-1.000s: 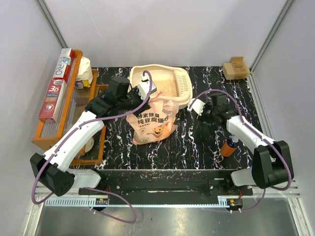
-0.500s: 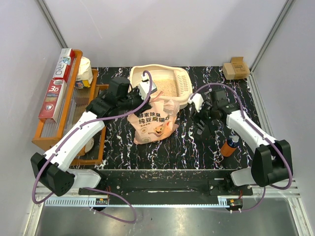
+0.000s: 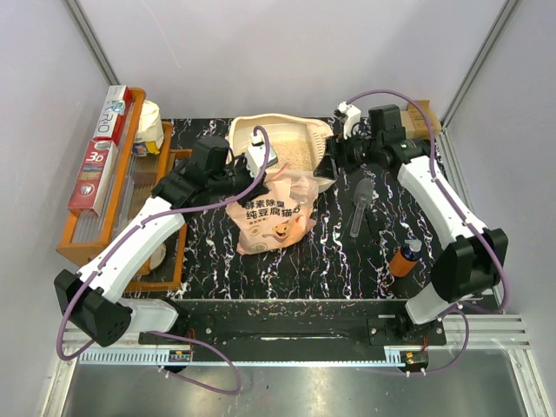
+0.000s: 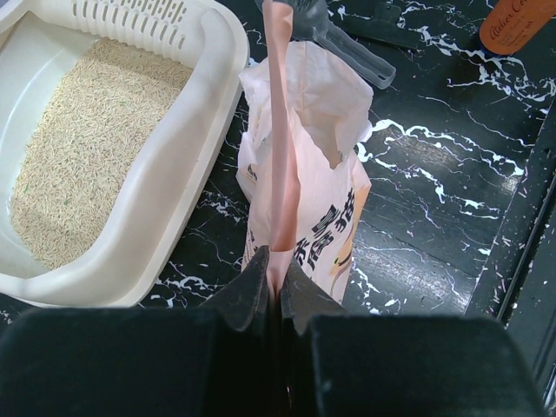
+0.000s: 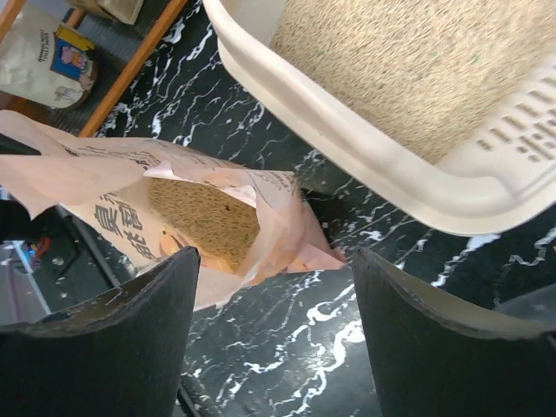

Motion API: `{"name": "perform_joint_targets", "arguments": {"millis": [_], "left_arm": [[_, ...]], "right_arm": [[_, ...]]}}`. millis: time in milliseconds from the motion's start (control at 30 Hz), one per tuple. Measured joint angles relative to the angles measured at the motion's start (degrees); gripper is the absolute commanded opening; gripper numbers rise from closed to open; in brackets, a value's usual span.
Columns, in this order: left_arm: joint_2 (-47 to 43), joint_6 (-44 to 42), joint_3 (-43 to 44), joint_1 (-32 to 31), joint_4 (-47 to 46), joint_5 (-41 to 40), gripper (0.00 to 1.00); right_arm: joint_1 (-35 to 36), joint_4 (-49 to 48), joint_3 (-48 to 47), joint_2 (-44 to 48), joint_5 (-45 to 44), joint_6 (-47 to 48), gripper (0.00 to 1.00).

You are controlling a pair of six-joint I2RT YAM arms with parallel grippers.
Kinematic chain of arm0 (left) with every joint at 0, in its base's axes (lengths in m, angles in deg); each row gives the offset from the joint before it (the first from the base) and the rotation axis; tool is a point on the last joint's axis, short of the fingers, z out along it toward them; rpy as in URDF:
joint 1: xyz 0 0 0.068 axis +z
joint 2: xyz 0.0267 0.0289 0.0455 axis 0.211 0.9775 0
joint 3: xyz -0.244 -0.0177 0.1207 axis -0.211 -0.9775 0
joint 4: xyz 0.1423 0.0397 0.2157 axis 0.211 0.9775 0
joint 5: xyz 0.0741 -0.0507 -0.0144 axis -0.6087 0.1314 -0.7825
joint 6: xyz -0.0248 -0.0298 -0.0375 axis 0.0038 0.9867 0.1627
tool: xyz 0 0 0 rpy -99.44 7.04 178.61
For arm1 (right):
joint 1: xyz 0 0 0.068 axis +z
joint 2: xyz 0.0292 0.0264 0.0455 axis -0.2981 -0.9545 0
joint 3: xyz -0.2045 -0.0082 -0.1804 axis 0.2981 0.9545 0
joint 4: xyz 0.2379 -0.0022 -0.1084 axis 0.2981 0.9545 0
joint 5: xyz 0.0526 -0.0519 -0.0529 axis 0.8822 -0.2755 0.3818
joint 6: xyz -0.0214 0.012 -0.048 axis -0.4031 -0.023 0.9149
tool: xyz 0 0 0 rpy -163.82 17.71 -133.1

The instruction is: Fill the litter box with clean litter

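The cream litter box (image 3: 248,127) stands at the back middle, part filled with pale tan clean litter (image 3: 294,155). The pink-and-white bag (image 3: 268,213) stands in front of it, open at the top. My left gripper (image 3: 259,172) is shut on the bag's pink top edge; in the left wrist view the gripper (image 4: 278,269) pinches that strip above the bag (image 4: 321,200), with the box rim (image 4: 187,165) and litter (image 4: 78,165) to the left. My right gripper (image 3: 334,161) is open and empty by the box's grille end. In the right wrist view it (image 5: 274,287) hangs over the table between the bag (image 5: 130,208), with litter inside (image 5: 204,217), and the box rim (image 5: 347,130).
A grey scoop (image 3: 360,201) lies on the table right of the bag. An orange bottle (image 3: 404,258) stands at the front right. An orange wooden tray (image 3: 104,217) with boxes fills the left side. A cardboard box (image 3: 417,122) sits at the back right.
My right arm has swung from the table's right middle back to the litter box's grille end. The grey scoop now shows lying on the table. The left arm and bag have not moved.
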Motion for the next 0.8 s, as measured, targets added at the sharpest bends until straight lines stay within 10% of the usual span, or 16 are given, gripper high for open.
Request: {"name": "perform_joint_targets", "arguments": {"millis": [267,467,733,800], "left_arm": [[0.72,-0.52,0.15,-0.02,-0.28,0.85,0.01],[3.13,-2.51,2.21,-0.02,0.04,1.88,0.0],[6.51,-10.4,6.62,0.0,4.17,6.75,0.0],[6.62,-12.57,7.19,0.0,5.07,8.04,0.0]], "right_arm": [[3.32,3.41,-0.7,-5.7,0.17,-4.87,0.69],[7.96,6.36,-0.72,-5.99,-6.78,-5.07,0.02],[7.96,8.76,-1.2,-4.22,-10.16,-4.7,0.0],[7.67,9.35,-1.18,-3.15,-9.92,-4.17,0.13]]}}
